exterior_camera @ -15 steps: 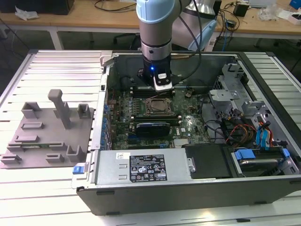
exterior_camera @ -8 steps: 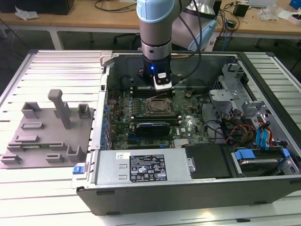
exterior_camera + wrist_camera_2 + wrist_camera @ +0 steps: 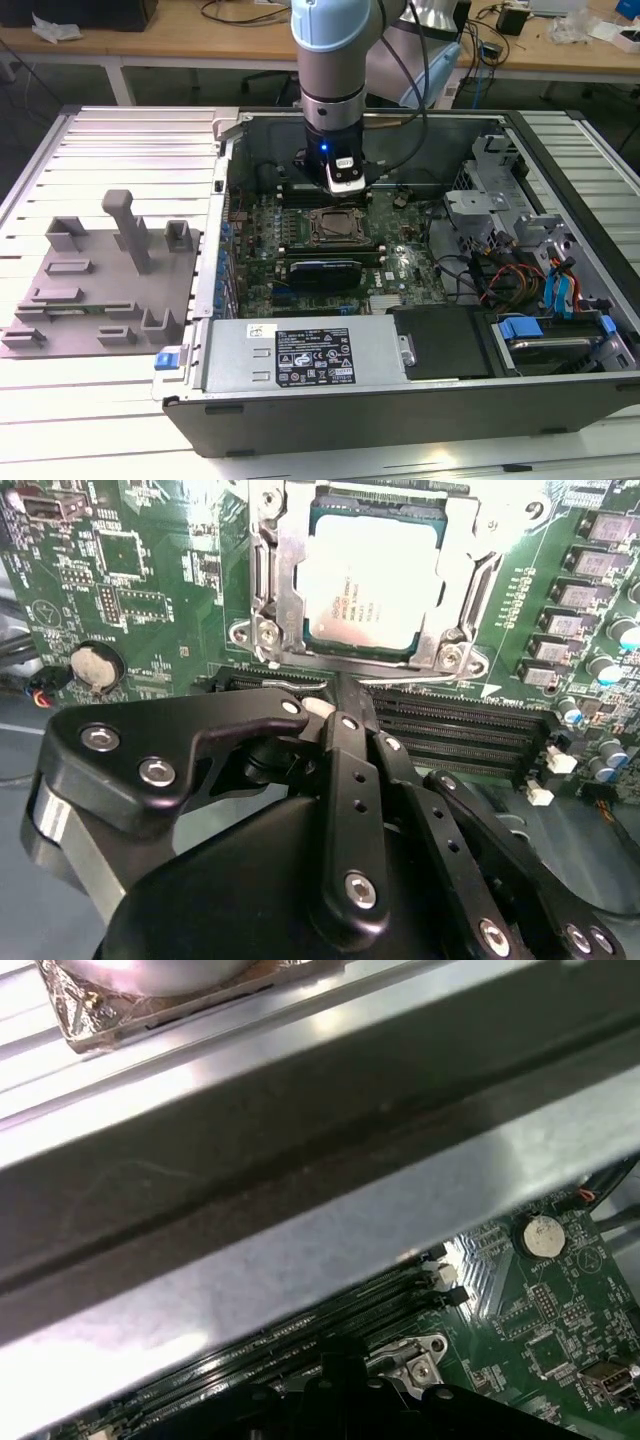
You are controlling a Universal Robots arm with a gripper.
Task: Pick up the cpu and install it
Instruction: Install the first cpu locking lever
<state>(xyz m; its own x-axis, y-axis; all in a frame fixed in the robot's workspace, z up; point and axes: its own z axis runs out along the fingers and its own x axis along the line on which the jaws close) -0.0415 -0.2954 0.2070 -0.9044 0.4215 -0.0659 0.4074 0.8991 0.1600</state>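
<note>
The gripper [image 3: 333, 702] is seen with its fingers pressed together, nothing pinched, parked just beside the socket [image 3: 268, 600]. The cpu [image 3: 370, 580] is seated flat inside that socket, metal top up. It's square, so no long axis can be picked out. In the exterior view the socket is found at 6 o'clock from the gripper.

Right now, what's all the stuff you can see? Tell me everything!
cpu: one, silver-grey top, inside the socket.
socket: one, metal frame, on the motherboard.
motherboard: one, green, inside the case.
coin battery: one, silver, on the motherboard.
case: one, dark grey, open on top.
plate with pegs: one, grey, at the exterior view's left of the case.
arm: one, pale blue and grey, above the case.
hand: one, black, near the socket.
</note>
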